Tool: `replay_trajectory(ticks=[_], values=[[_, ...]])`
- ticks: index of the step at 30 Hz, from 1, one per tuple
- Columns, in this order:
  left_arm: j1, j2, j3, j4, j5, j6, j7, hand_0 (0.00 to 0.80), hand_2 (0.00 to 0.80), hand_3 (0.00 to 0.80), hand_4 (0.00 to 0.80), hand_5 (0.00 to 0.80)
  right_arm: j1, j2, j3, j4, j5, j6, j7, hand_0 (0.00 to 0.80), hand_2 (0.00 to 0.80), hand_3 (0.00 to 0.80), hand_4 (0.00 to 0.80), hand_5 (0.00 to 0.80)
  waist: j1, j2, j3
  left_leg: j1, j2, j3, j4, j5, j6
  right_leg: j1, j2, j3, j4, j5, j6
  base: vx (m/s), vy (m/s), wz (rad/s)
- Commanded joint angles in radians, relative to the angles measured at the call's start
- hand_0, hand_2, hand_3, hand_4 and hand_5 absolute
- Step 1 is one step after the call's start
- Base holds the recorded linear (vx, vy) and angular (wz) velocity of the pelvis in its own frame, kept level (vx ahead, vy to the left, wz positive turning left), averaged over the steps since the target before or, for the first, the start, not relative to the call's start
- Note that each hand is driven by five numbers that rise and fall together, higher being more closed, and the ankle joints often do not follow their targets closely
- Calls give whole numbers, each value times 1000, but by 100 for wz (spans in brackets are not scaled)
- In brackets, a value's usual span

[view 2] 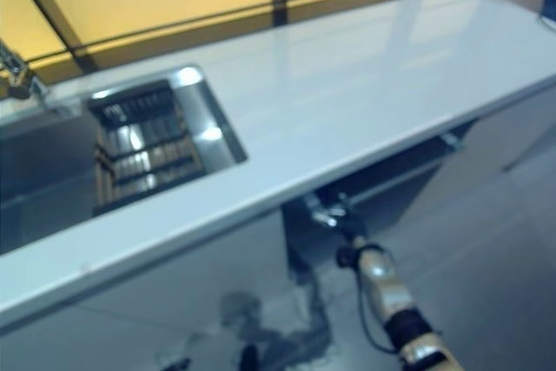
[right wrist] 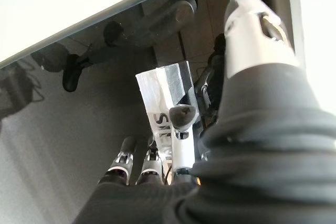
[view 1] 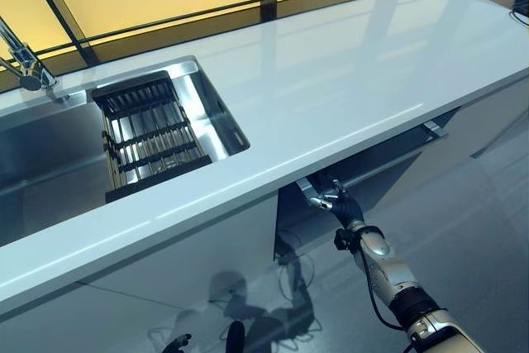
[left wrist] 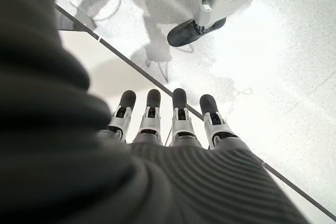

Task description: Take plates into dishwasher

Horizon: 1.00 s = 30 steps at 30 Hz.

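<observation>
Under the white counter [view 1: 347, 80] the dishwasher door [view 1: 430, 173] stands shut, with a handle bar across its dark panel. My right hand [view 1: 342, 204] reaches up to the left end of the door's handle bar. In the right wrist view its fingers [right wrist: 178, 124] curl round a silver tape-wrapped handle piece [right wrist: 163, 90], with the thumb [right wrist: 252, 30] beside it. My left hand [left wrist: 173, 129] hangs low over the floor with straight fingers and holds nothing. I see no plate in either hand.
A steel sink [view 1: 41, 163] is set into the counter's left part, with a dark slatted dish rack [view 1: 149, 138] in its right end and a faucet [view 1: 25, 64] behind. Windows run along the counter's far edge. Grey floor [view 1: 479, 237] lies at the right.
</observation>
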Motion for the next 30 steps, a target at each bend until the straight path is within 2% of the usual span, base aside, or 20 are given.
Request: replay_trajectory(ticks=[1,3,7,11,15,16,17,19,20,22,23,25,26,27,28,29,30], values=[[-17,31,2,3,23,-12,11,0,0,0,0,0,-126,30,38,-81,-92,-68,18,0,0,0,0,0,63,-60,-40,27,-57,71,36,-112,92,-17,-71,54,183,-79,20,13,-31,1],[-14,33,7,1,22,-10,18,0,0,0,0,0,-112,26,40,-83,-123,-57,0,0,0,0,0,0,61,-67,-48,28,-56,73,36,-112,92,-15,-69,52,180,-75,21,0,0,0],[6,39,41,-9,20,-7,40,0,0,0,0,0,-41,-16,54,-92,-334,-14,-97,0,0,0,0,0,50,-90,-70,48,-52,81,28,-116,94,7,-65,59,179,-73,26,-2,-13,11],[24,49,85,-22,12,-2,58,0,0,0,0,0,61,-64,62,-149,-453,15,-104,0,0,0,0,0,36,-110,-96,54,-48,78,12,-112,97,18,-60,71,189,-63,35,-44,-28,7],[45,56,126,-30,14,-1,68,0,0,0,0,0,189,-90,45,-188,-492,-11,-74,0,0,0,0,0,20,-121,-121,57,-42,74,-6,-101,97,27,-54,90,215,-57,45,-84,-75,16],[52,59,143,-37,14,2,72,0,0,0,0,0,253,-94,39,-201,-525,-38,-58,0,0,0,0,0,10,-121,-134,56,-40,62,-10,-95,97,28,-47,114,230,-63,47,-82,-82,8],[53,59,143,-37,14,2,72,0,0,0,0,0,254,-94,39,-201,-525,-38,-58,0,0,0,0,0,10,-121,-135,55,-40,62,-10,-94,96,27,-47,114,231,-63,47,-126,-136,11],[49,62,152,-42,13,6,77,0,0,0,0,0,322,-101,34,-210,-563,-68,-50,0,0,0,0,0,-9,-113,-152,49,-34,33,-9,-85,96,28,-23,170,242,-97,40,-147,-185,21],[38,65,150,-42,4,11,81,0,0,0,0,0,353,-106,42,-202,-599,-83,-65,0,0,0,0,0,-16,-107,-161,39,-28,16,-4,-76,90,36,-2,190,244,-142,28,-197,-248,35],[29,62,154,-37,2,7,82,0,0,0,0,0,376,-115,46,-181,-614,-89,-64,0,0,0,0,0,-10,-98,-169,16,-16,-7,6,-60,68,61,21,182,227,-195,-1,-167,-233,44],[30,60,155,-37,0,1,87,0,0,0,0,0,381,-117,45,-177,-616,-91,-59,0,0,0,0,0,-8,-96,-170,12,-14,-12,8,-57,62,67,24,179,222,-202,-7,-99,-196,42],[51,43,163,-28,1,-23,91,0,0,0,0,0,403,-121,48,-153,-613,-77,-37,0,0,0,0,0,1,-78,-171,-11,5,-28,15,-21,23,91,39,163,209,-217,-33,-85,-153,32],[60,39,167,-28,1,-28,90,0,0,0,0,0,407,-124,50,-147,-618,-72,-29,0,0,0,0,0,2,-71,-170,-18,13,-28,14,-8,14,96,45,159,207,-220,-39,-96,-98,26],[77,30,170,-36,-2,-34,90,0,0,0,0,0,412,-127,56,-130,-646,-68,-20,0,0,0,0,0,2,-54,-170,-29,27,-18,12,16,-3,106,59,155,203,-225,-50,-68,-55,21],[82,28,172,-39,1,-36,88,0,0,0,0,0,414,-127,57,-124,-651,-69,-21,0,0,0,0,0,1,-51,-170,-32,32,-10,10,24,-7,109,63,152,199,-224,-53,-111,-79,27],[104,12,180,-60,13,-41,81,0,0,0,0,0,435,-126,61,-92,-674,-66,-14,0,0,0,0,0,-7,-36,-170,-43,49,61,5,45,-25,129,84,133,170,-215,-61,-117,-76,34],[111,7,180,-65,23,-45,76,0,0,0,0,0,449,-125,59,-81,-693,-68,-17,0,0,0,0,0,-16,-33,-170,-42,57,110,13,42,-27,137,89,119,155,-209,-62,-174,-91,64]])
